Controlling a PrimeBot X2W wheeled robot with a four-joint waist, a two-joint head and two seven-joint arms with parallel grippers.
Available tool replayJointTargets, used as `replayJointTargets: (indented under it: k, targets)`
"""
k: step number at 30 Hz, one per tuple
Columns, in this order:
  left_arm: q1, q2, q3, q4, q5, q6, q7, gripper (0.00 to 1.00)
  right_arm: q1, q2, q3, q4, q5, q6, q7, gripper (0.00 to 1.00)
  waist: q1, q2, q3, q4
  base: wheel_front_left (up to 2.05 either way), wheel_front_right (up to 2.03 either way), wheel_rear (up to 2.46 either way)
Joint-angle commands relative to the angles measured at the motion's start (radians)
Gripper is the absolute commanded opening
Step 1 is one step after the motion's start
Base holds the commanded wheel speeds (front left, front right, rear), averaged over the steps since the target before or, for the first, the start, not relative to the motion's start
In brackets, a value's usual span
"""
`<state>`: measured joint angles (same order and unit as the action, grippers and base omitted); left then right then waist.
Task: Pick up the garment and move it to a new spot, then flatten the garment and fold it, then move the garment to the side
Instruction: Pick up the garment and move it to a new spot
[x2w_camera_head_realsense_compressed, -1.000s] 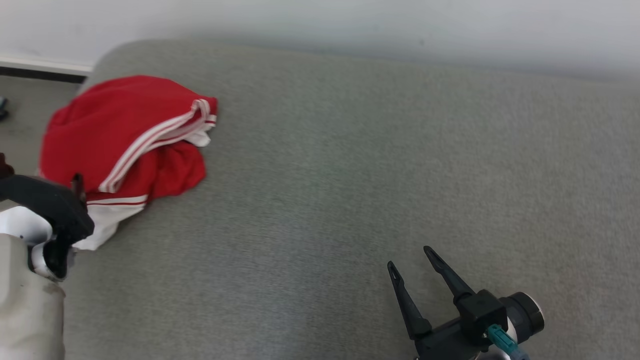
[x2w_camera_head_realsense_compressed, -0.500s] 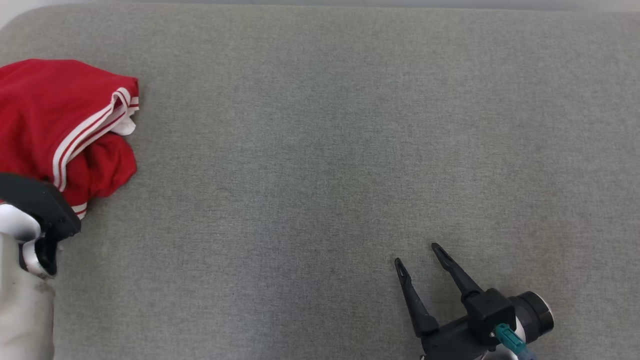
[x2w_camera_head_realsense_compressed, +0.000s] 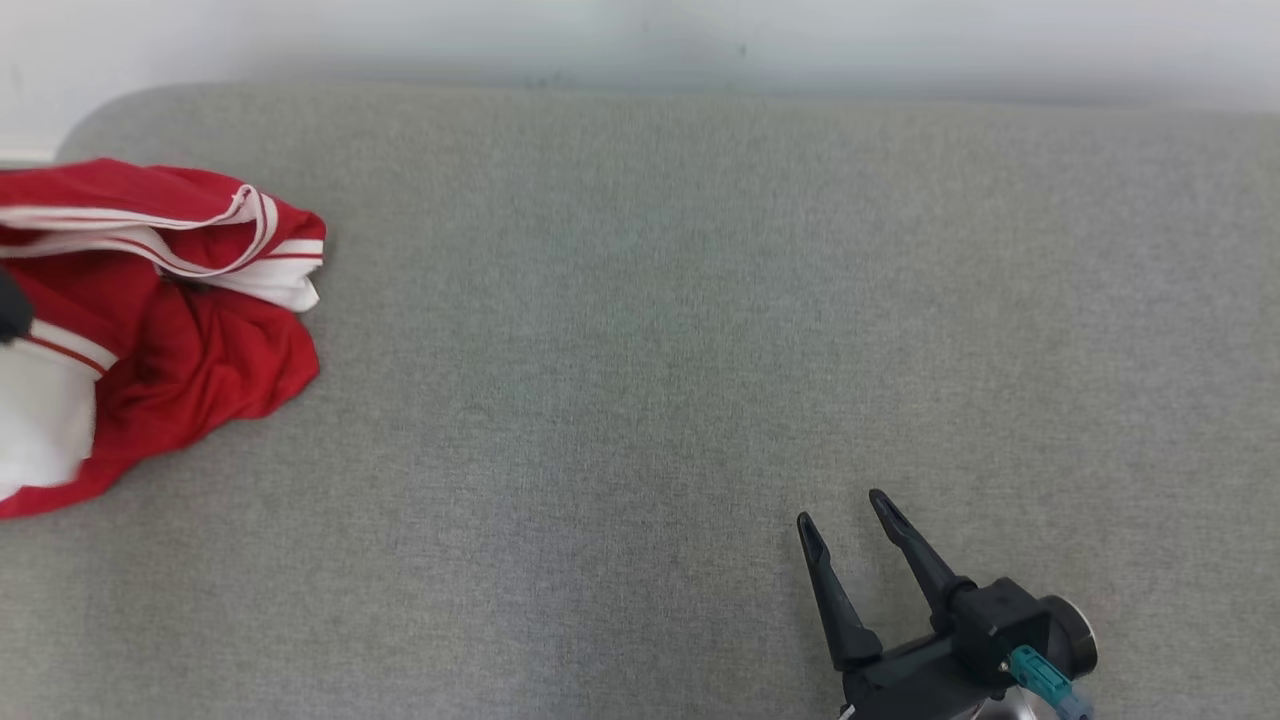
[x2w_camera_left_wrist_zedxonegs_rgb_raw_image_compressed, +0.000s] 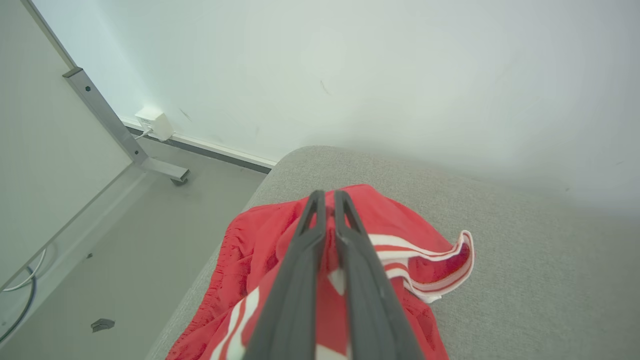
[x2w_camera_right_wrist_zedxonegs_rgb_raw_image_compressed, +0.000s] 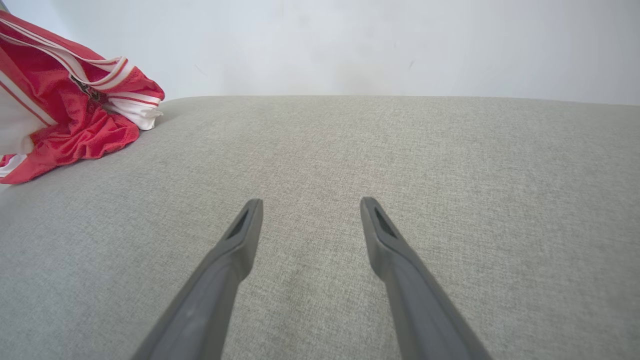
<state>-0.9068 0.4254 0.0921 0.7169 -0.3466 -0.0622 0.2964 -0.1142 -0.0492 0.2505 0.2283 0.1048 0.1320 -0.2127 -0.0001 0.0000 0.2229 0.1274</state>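
The red garment (x2w_camera_head_realsense_compressed: 190, 340) with white stripes lies bunched at the left end of the grey cushion (x2w_camera_head_realsense_compressed: 640, 300), its striped edge drawn up toward the left border. In the left wrist view my left gripper (x2w_camera_left_wrist_zedxonegs_rgb_raw_image_compressed: 330, 197) is shut on the garment (x2w_camera_left_wrist_zedxonegs_rgb_raw_image_compressed: 415, 250), red cloth pinched between the fingers. The right wrist view shows the garment (x2w_camera_right_wrist_zedxonegs_rgb_raw_image_compressed: 75, 125) rising off the cushion at the upper left. My right gripper (x2w_camera_head_realsense_compressed: 842, 508) stands open over bare cushion at the lower right, far from the garment, with nothing between its fingers (x2w_camera_right_wrist_zedxonegs_rgb_raw_image_compressed: 240, 235).
A pale wall runs behind the cushion. Past the cushion's left end is grey floor (x2w_camera_left_wrist_zedxonegs_rgb_raw_image_compressed: 150, 240) with a metal frame leg (x2w_camera_left_wrist_zedxonegs_rgb_raw_image_compressed: 125, 140) and a small white box (x2w_camera_left_wrist_zedxonegs_rgb_raw_image_compressed: 155, 122) by the skirting. Bare fabric stretches between the garment and the right gripper.
The head camera has shifted. The garment's striped edge is now pulled up and leftward, and the pale left forearm has left the lower left corner. The right gripper stays put, open.
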Motion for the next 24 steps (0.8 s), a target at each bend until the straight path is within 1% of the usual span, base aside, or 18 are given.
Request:
replayJointTargets:
  k: [1,6,10,11,19,24]
  targets:
    - [-0.022,0.013,-0.009,-0.030,0.005,-0.007,0.012,0.00,0.000,-0.002,0.004,0.016,0.016,-0.002,-0.012,1.00,0.0001,0.0000,-0.069,-0.006,0.00,0.00,0.00]
    - [-0.070,0.018,-0.041,-0.135,0.008,-0.022,0.056,0.00,0.015,-0.002,0.023,0.069,0.070,-0.002,-0.038,1.00,0.0001,0.0000,-0.160,-0.054,0.00,0.00,0.00]
    - [-0.104,-0.021,-0.061,-0.205,-0.023,-0.033,0.074,0.00,0.021,-0.002,0.039,0.097,0.095,-0.002,-0.046,1.00,0.0001,0.0000,-0.220,-0.121,0.00,0.00,0.00]
    - [-0.104,-0.021,-0.061,-0.205,-0.023,-0.033,0.074,0.00,0.021,-0.002,0.039,0.097,0.095,-0.002,-0.046,1.00,0.0001,0.0000,-0.220,-0.121,0.00,0.00,0.00]
    - [-0.160,-0.136,-0.072,-0.324,-0.126,-0.040,0.115,0.00,0.003,-0.002,0.057,0.112,0.108,-0.002,-0.052,1.00,0.0001,0.0000,-0.246,-0.288,0.00,0.00,0.00]
    - [-0.160,-0.205,-0.088,-0.376,-0.163,-0.038,0.090,0.00,-0.005,-0.002,0.063,0.115,0.102,-0.002,-0.052,1.00,0.0001,0.0000,-0.232,-0.381,0.00,0.00,0.00]
